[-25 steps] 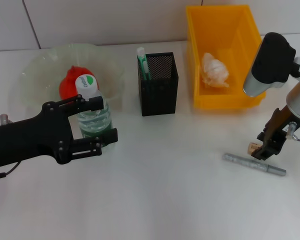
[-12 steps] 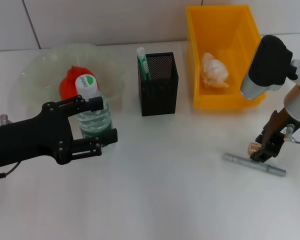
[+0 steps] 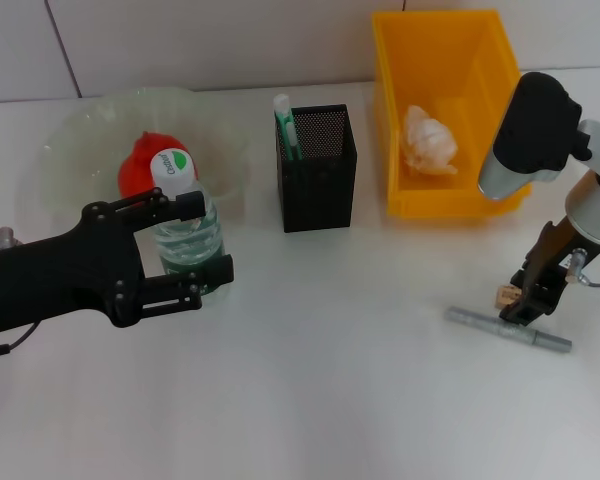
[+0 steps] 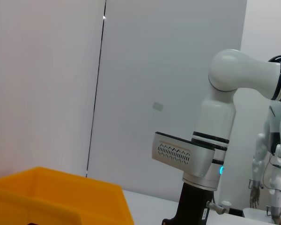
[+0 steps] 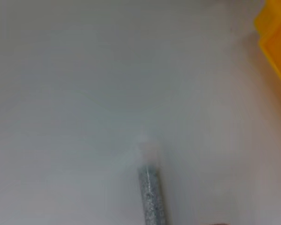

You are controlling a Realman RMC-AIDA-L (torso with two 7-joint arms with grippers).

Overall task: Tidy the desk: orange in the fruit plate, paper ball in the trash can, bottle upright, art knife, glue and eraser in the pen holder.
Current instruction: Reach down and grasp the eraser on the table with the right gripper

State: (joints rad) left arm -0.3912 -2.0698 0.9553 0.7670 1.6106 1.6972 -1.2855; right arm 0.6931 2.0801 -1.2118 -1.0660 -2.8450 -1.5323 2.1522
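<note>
The clear bottle (image 3: 185, 225) with a white cap stands upright at the fruit plate's front edge. My left gripper (image 3: 206, 238) is open, with both fingers in front of the bottle. The orange (image 3: 135, 168) lies in the fruit plate (image 3: 70, 140). The paper ball (image 3: 428, 138) lies in the yellow bin (image 3: 450, 205). A green-and-white stick (image 3: 284, 125) stands in the black mesh pen holder (image 3: 318, 180). My right gripper (image 3: 525, 300) hangs low with its fingers around a small beige eraser (image 3: 506, 295), just above a silver glittery stick (image 3: 508, 328) lying on the table. The stick's tip also shows in the right wrist view (image 5: 152, 197).
The white table (image 3: 330, 380) ends at a tiled wall behind. The left wrist view shows the yellow bin's rim (image 4: 61, 197) and the right arm (image 4: 210, 154). The bin's corner shows in the right wrist view (image 5: 276, 42).
My right arm has shifted slightly, and its gripper has edged closer to the silver stick. The left arm and the bottle have not moved.
</note>
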